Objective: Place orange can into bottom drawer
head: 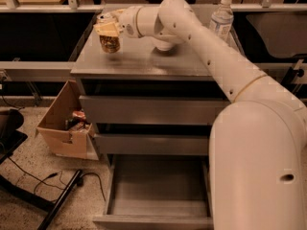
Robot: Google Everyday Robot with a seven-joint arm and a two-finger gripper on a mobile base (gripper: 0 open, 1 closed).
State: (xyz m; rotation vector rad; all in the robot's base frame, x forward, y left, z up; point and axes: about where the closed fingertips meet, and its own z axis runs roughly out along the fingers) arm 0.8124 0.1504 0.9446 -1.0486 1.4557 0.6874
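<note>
The orange can (110, 42) is at the left rear of the grey cabinet top (144, 63), upright and seemingly just above the surface. My gripper (107, 27) reaches in from the right and is shut on the can's top, with its fingers clamping its sides. The bottom drawer (154, 220) is pulled open below the two shut upper drawers, and its grey tray shows nothing inside. My white arm fills the right side and hides the drawer's right part.
A clear plastic bottle (220, 19) with a white cap stands at the right rear of the cabinet top. An open cardboard box (61, 124) with items sits on the floor left of the cabinet. A black stand leg (60, 200) and a cable lie on the floor.
</note>
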